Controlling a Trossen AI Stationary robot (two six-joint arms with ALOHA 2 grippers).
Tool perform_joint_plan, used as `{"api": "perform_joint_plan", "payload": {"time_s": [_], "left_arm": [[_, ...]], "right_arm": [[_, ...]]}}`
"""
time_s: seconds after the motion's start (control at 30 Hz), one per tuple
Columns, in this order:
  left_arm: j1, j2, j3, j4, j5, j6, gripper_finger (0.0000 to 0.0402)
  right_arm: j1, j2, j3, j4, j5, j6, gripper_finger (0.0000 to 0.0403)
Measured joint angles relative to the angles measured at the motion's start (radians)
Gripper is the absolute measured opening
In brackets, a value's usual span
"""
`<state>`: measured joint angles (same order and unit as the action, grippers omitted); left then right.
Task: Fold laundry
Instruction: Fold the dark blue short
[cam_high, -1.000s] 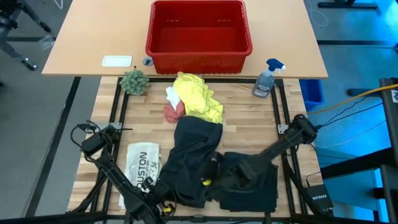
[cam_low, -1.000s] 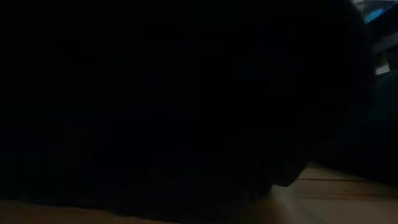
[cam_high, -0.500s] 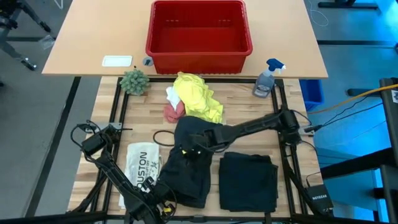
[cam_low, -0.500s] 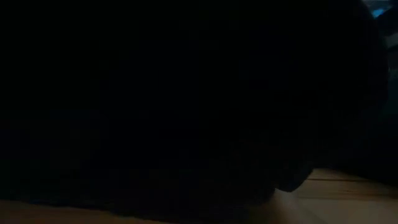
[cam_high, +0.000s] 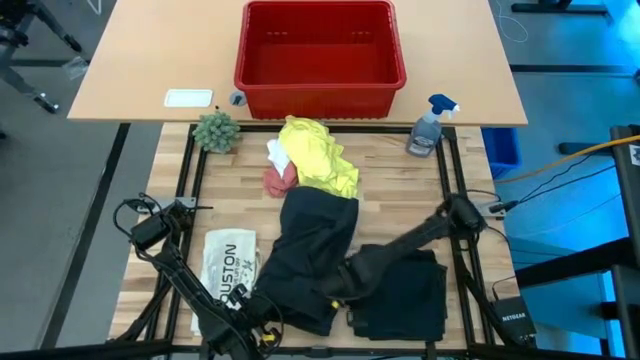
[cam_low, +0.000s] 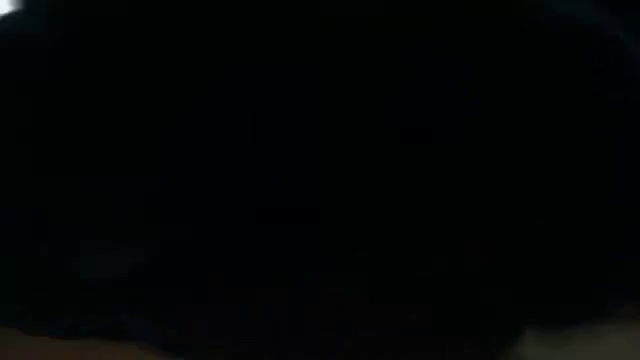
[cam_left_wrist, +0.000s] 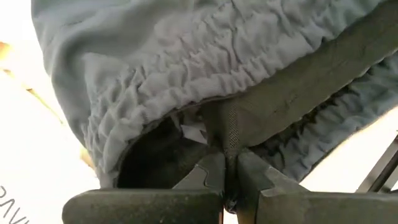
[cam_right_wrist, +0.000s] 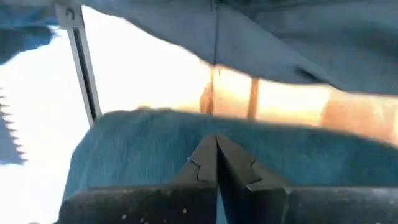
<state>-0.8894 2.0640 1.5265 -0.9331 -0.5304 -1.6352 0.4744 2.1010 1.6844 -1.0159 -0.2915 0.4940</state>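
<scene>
Right tool (cam_high: 337, 291) low centre of the high view, jaws clenched, empty, above the dark trousers (cam_high: 315, 255) where they meet the folded dark piece (cam_high: 400, 295) at lower right. Left tool (cam_left_wrist: 225, 180) clenched too, on the elasticated waistband of the trousers; in the high view it sits at the bottom edge, left of centre, in plain view above the cloth.

Risks, my read:
- Right pinch looks shallow, only a thin edge between the jaws. A pull could slip it out and drop the fold.
- Right tool is above the boundary with the folded piece, so a grip there may drag that along and undo it.
- Only the left tool holds the garment; pulling could stretch or bunch it, not flatten it.
- Trousers' upper end touches the yellow T-shirt (cam_high: 318, 152); pink cloth (cam_high: 277, 180) and white cloth (cam_high: 276, 154) lie just beside it. A big sweep could snag the pile.
- Low view is blacked out by cloth, so no check from there.

Writing: white item (cam_high: 228, 268) at lower left of the table (cam_high: 400, 195) reads "OUSTON", first letter hidden. Box at lower right edge reads "NETGEAR" (cam_high: 513, 322). Spray bottle (cam_high: 428, 127) label unreadable.
</scene>
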Motion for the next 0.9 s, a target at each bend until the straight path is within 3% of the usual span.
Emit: {"api": "perform_joint_plan", "payload": {"time_s": [0.17,0.27,0.33,0.5,0.63,0.77,0.9], "left_arm": [[0.0,0.0,0.0,0.009,0.0,0.0,0.0],[0.0,0.0,0.0,0.017,0.001,0.0,0.0],[0.0,0.0,0.0,0.024,0.001,0.006,0.0],[0.002,0.0,0.0,0.036,0.0,0.015,0.0],[0.002,0.0,0.0,0.035,-0.004,0.014,0.0],[0.0,0.0,0.0,0.032,-0.005,0.001,0.0],[-0.005,0.0,0.0,0.024,-0.008,-0.003,0.0]], "right_arm": [[0.053,-0.104,0.0,0.002,0.22,0.081,0.0],[0.05,-0.148,0.001,0.136,0.367,0.101,0.0],[0.019,-0.152,0.002,0.259,0.397,0.101,0.0],[-0.074,-0.078,0.002,0.528,0.311,0.118,0.0],[-0.116,0.008,0.002,0.621,0.135,0.161,0.0],[-0.1,0.067,0.0,0.512,-0.039,0.176,0.0],[-0.031,0.035,0.0,0.259,-0.024,0.099,0.0]]}}
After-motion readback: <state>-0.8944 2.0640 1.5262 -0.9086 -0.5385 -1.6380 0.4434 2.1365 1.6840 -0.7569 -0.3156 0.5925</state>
